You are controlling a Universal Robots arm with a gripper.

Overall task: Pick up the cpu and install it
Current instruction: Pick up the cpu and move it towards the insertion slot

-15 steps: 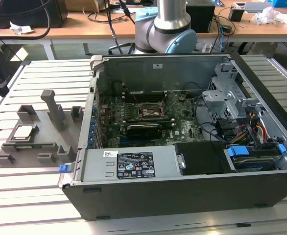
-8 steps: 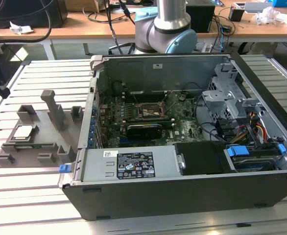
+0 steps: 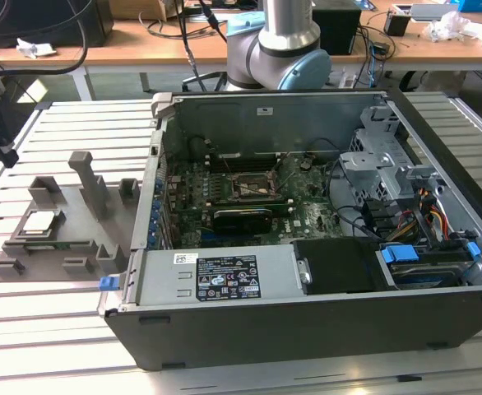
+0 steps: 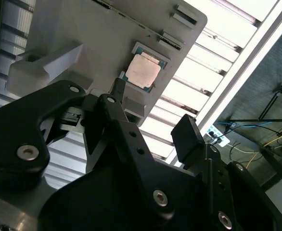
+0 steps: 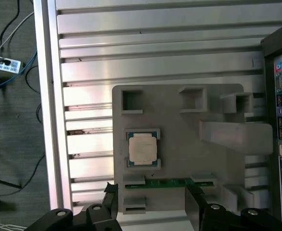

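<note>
The cpu (image 3: 39, 222) is a flat square chip with a silver top. It lies in a square recess of the grey holder tray (image 3: 83, 233) on the slatted table, at the exterior view's left. Both wrist views look down on the cpu (image 4: 143, 71) (image 5: 142, 148) in that tray (image 4: 97, 29) (image 5: 179, 154). My gripper (image 4: 153, 115) (image 5: 150, 197) hangs above the tray, apart from the chip, its black fingers (image 4: 186, 137) spread open with nothing between them. The black socket frame (image 3: 253, 188) sits on the motherboard inside the open computer case (image 3: 307, 329).
The tray carries raised grey posts (image 3: 89, 177) and several small pockets (image 5: 132, 101); a green board strip (image 5: 170, 182) lies along one side. The case wall (image 3: 146, 214) stands just beside the tray. Cables and a power strip (image 5: 4, 64) lie on the floor past the table edge.
</note>
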